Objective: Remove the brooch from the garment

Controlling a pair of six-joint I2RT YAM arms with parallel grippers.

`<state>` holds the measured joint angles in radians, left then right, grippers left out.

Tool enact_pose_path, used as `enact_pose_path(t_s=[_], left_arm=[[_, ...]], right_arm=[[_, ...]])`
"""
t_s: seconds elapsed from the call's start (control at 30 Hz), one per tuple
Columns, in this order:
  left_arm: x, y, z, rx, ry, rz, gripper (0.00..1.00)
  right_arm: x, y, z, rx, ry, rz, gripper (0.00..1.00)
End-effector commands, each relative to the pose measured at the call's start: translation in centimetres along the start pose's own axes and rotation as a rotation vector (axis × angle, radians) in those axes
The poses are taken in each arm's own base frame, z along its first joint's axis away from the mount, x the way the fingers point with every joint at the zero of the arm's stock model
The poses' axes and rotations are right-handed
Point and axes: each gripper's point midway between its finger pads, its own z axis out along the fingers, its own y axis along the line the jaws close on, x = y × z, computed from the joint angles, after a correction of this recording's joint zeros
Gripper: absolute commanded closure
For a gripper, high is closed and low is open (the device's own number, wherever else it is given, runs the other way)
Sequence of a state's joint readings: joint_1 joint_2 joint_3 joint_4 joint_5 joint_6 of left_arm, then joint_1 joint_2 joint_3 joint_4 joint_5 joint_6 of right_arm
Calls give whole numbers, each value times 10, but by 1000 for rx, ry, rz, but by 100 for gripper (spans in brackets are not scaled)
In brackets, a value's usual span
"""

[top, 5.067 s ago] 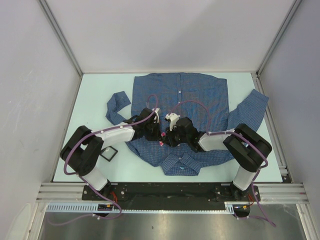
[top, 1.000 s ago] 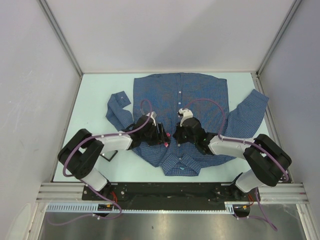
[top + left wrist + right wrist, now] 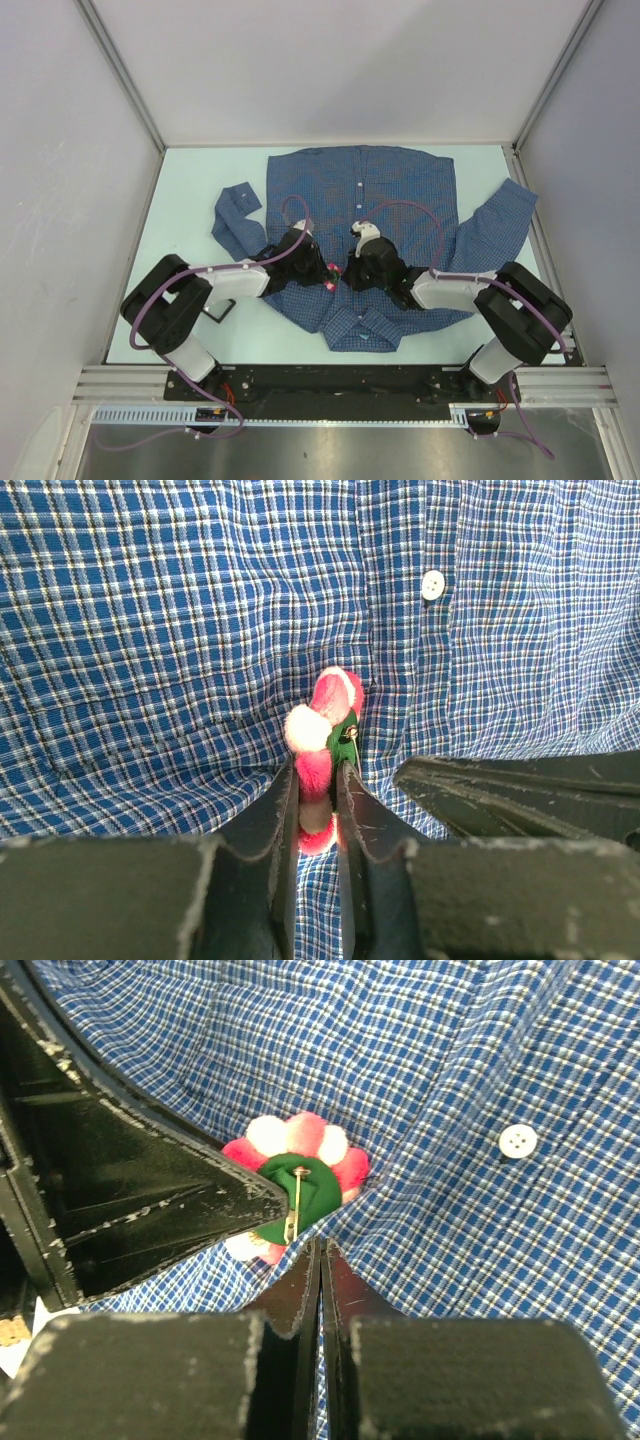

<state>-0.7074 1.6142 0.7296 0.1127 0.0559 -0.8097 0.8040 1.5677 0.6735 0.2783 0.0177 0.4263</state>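
Observation:
The blue checked shirt lies flat on the table, collar toward the arms. The pink and white flower brooch sits near its button placket, standing on edge. My left gripper is shut on the brooch, its petals pinched between the fingers. The right wrist view shows the brooch's green back and metal pin. My right gripper is shut on nothing, just beside the brooch. The two grippers nearly meet tip to tip in the top view.
A white shirt button lies just beyond the brooch; another button shows in the right wrist view. A small black square object lies on the table by the left arm. The sleeves spread left and right.
Over the last second the right gripper moved left toward the left one at the brooch. The brooch now stands on edge between them. Five seconds ago both grippers sat a little further left.

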Motion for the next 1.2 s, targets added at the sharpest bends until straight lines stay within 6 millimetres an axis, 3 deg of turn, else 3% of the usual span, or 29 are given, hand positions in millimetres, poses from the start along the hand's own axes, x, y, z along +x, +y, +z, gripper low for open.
enact_pose_path(t_s=[0.0,0.37,0.63,0.9,1.17], left_arm=[[5,6,2,-22,11,31,88],[8,2,3,7,23,38,99],[10,-3,1,40,27,39,100],[11,-12,-3,106,21,47,100],[13,-25,-9,205,7,76,100]], right_arm=[[-10,9,5,-26,-33,-16,100],[-11,8,14,38,-31,-87,100],[-15,6,21,106,-33,-157,100],[-12,16,26,144,-35,-224,100],[4,38,30,122,-19,-318,100]])
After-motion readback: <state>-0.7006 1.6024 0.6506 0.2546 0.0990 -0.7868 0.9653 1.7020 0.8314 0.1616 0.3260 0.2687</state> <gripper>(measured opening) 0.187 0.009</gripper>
